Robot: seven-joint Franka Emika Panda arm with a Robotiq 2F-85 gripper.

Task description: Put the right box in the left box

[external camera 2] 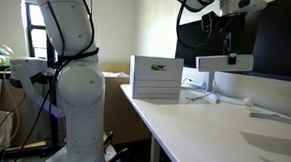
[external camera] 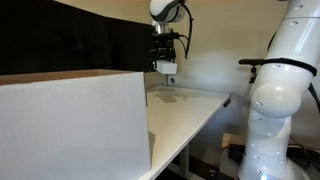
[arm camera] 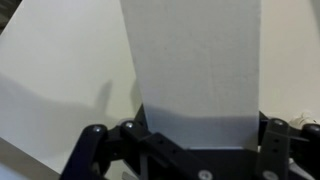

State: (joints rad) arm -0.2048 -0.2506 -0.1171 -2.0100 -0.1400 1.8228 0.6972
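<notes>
My gripper (external camera: 166,58) is shut on the small white box (external camera: 167,68) and holds it in the air above the far part of the white table (external camera: 195,110). In the wrist view the box (arm camera: 195,70) fills the space between the black fingers (arm camera: 195,135), with the table far below. The large white carton (external camera: 75,125), with a brown top edge, fills the near left of an exterior view, well apart from the gripper. In an exterior view the gripper (external camera 2: 228,35) hangs at the top right, and a white box (external camera 2: 156,80), apparently the carton, stands at the table's far end.
The robot's white base (external camera: 279,164) stands beside the table edge; it also shows in an exterior view (external camera 2: 75,87). Dark screens (external camera: 100,40) line the back of the table. White items (external camera 2: 230,85) lie on the table under the gripper.
</notes>
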